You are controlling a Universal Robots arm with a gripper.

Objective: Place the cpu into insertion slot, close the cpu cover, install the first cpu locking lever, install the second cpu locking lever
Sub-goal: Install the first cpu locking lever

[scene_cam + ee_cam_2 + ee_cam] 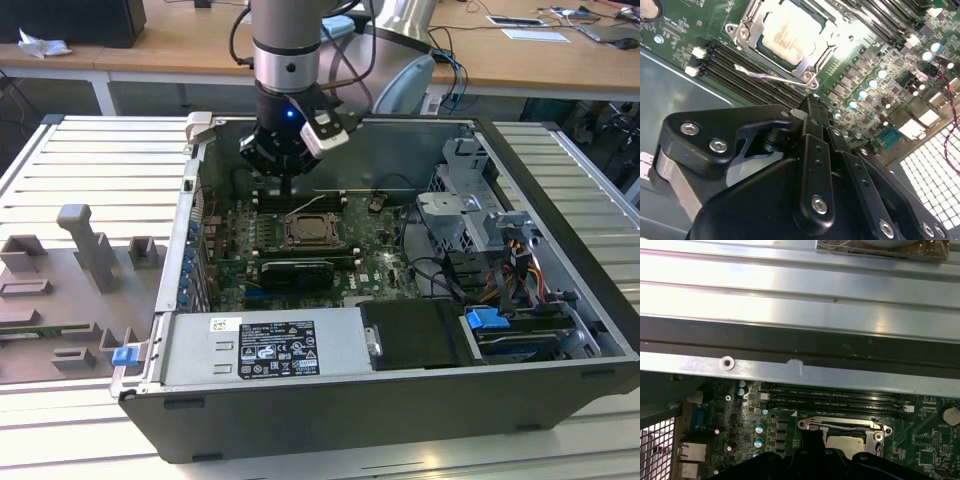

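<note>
wooden benches (180,45) and a slatted metal table (80,150) surround an open computer case (300,430), where the cpu (790,35) sits in its slot (310,232) on the green board. its silver top shows through the window of the cover (812,61), which appears to lie flat over it. one thin wire lever (767,76) stands free of its catch, angled across the memory slots (720,59) just beside the cpu. the claw (811,100) hovers close over that lever with its fingers drawn together and nothing between them; whether it touches the wire cannot be told. the risk, by the look of it, is a slip: a springy wire pushed by a closed tip could skid away, sending the claw into the memory slots or the small capacitors (862,92) nearby. if the cover is not fully seated, forcing the lever down could also pinch or shift the cpu.
</note>
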